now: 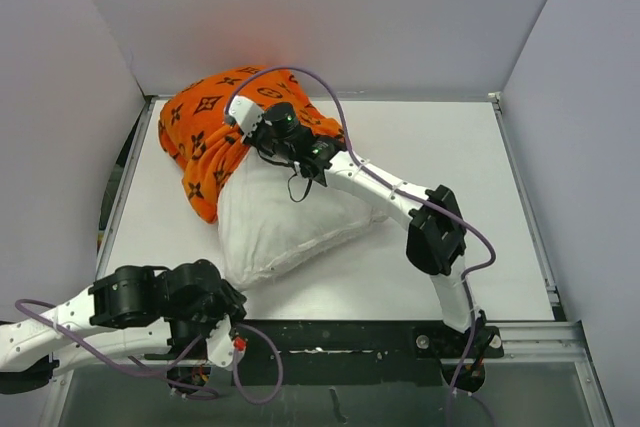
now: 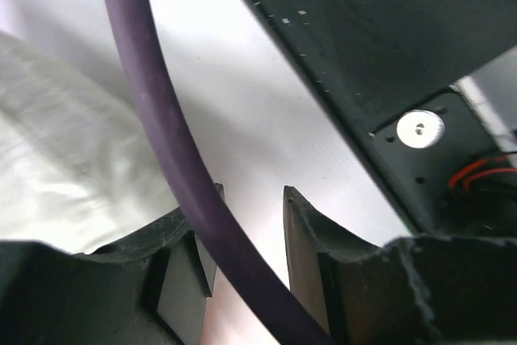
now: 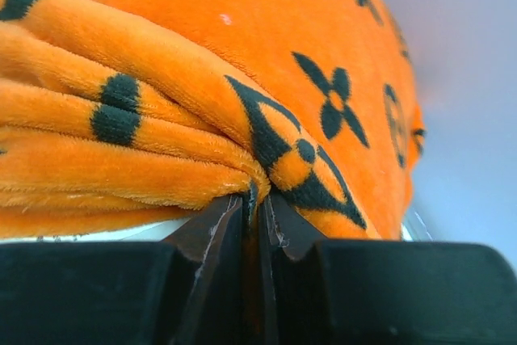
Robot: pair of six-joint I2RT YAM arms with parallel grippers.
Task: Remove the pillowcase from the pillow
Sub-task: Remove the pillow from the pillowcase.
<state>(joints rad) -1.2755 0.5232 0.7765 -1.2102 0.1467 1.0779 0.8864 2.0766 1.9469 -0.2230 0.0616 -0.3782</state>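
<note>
1. Already, the plump white rectangular pillow [image 1: 290, 222] is more than half uncovered. Its near part lies bare on the flat white table [image 1: 450, 157], and the bright-orange plush pillowcase [image 1: 205, 132] with black flower motifs is bunched over the far left end only.
2. What is left, as I judge it, is to draw the cover off this last end until the two are fully apart.
3. The right gripper [image 3: 257, 199] has its jaws closed tight on a fold of the pillowcase, at the bunched edge where orange meets white.
4. The left gripper [image 2: 252, 199] hangs near the front edge of the table, beside the near corner of the pillow. Its jaws stand partly open and hold nothing; only a thick purple cable [image 2: 161, 135] passes in front of them.
5. For room, the pillowcase lies close to the grey back wall [image 1: 320, 17] and to the left table edge, so little space is there. The right half of the table offers much more. Nothing pins the pillow, so it may slide along with the cover.
</note>
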